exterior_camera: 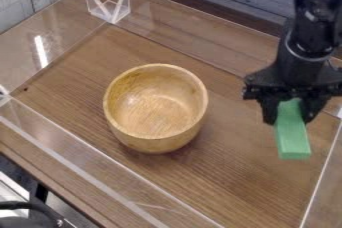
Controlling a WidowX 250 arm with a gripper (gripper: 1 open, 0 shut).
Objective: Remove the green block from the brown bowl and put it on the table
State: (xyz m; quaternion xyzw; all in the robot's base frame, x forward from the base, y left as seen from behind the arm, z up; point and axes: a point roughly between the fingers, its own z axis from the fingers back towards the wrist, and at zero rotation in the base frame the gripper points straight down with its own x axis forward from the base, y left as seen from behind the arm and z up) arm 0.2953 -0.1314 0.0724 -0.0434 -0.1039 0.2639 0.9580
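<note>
**A:** Where's your green block (293,133) sitting right now?

**B:** It's out of the brown bowl (156,106). You'll find it held in the gripper above the table (174,177), off to the right of the bowl and close to the clear acrylic wall (325,182) on that side. The two are well apart, with bare wood grain between them.

**A:** And your gripper (293,107)?

**B:** It points down over the far end of the block, its dark fingers (271,103) closed on either side. The jaws look clamped, not released. The fingertips overlap the block's upper end in this view. The block itself looks lifted, not settled on the tabletop.

**A:** Anything in the bowl?

**B:** You can see its pale wooden inside, round and upright, sitting near the middle of the table. A small clear stand (108,4) sits at the far left corner.
</note>
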